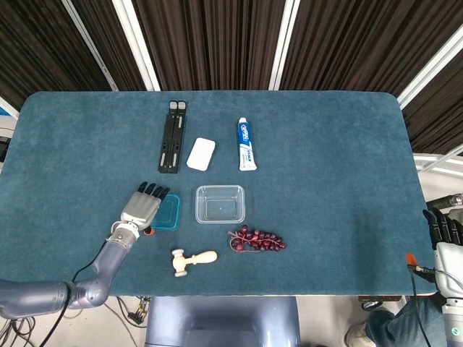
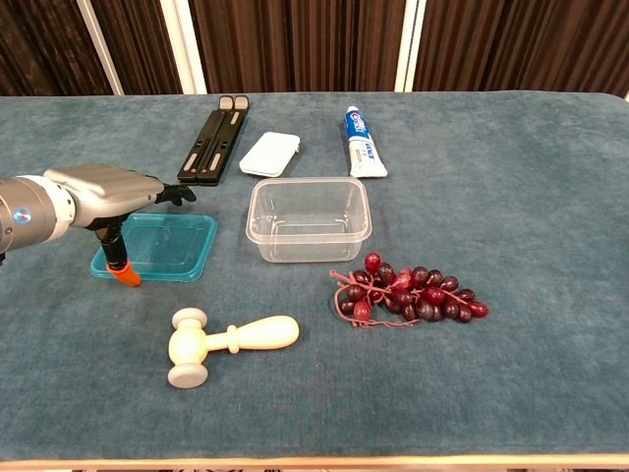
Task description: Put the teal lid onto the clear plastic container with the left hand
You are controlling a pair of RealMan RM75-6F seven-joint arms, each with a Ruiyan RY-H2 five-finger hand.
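The teal lid (image 1: 168, 213) (image 2: 169, 246) lies flat on the table, just left of the empty clear plastic container (image 1: 220, 204) (image 2: 309, 218). My left hand (image 1: 142, 207) (image 2: 103, 189) hovers palm down over the lid's left side with its fingers stretched out and nothing in it. Its orange thumb tip (image 2: 127, 276) points down at the lid's front left edge; whether it touches is unclear. At the far right, my right hand (image 1: 444, 237) stays off the table's edge, fingers straight and empty.
A wooden mallet (image 1: 192, 260) (image 2: 228, 341) lies in front of the lid. A bunch of red grapes (image 1: 257, 240) (image 2: 408, 292) sits in front of the container. Behind them lie a black stand (image 1: 173, 136), a white case (image 1: 200, 154) and a toothpaste tube (image 1: 246, 144).
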